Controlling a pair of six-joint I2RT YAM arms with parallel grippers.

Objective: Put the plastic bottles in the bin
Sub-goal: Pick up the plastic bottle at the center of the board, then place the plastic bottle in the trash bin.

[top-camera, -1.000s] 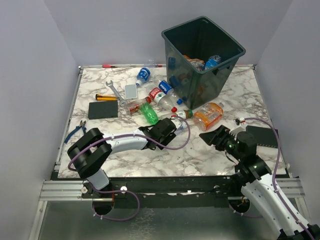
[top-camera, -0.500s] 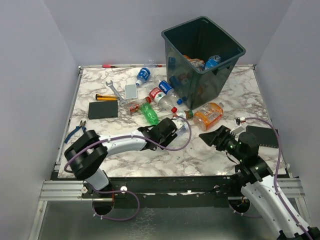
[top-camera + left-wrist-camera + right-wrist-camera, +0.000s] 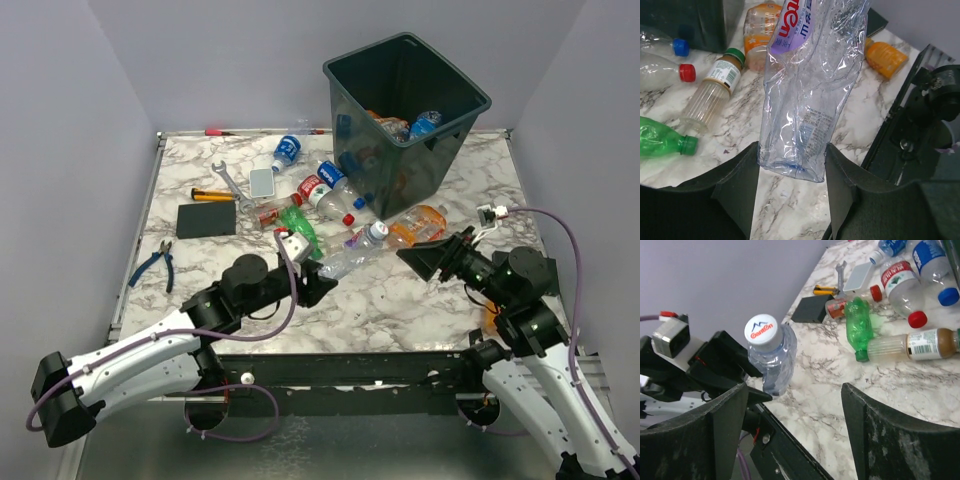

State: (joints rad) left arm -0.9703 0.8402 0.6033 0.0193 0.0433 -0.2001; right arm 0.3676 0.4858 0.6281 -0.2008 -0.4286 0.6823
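Fingers first: our left fingers (image 3: 740, 185) pinch the clear bottle (image 3: 805, 100) across its bottom end, one on each side, and the thin wall is creased between them. The bottle is off the surface (image 3: 400, 300), in front of the bin (image 3: 445, 121) and below its rim, with its white cap (image 3: 761, 332) pointing toward the bin.

We judge it empty and very light, but soft. The crumpled wall gives under a squeeze and the plastic looks slick, so a hold this low leaves the long body free to sag or twist out. A pinch nearer the middle, or at the stiffer shoulder under the cap, would hold it more surely. As it stands, we would carry it gently and not squeeze harder.

Our right fingers (image 3: 725, 415) stand spread with nothing between them, also in front of the bin. An orange bottle (image 3: 420, 225) lies at the bin's foot, and more bottles already lie inside.
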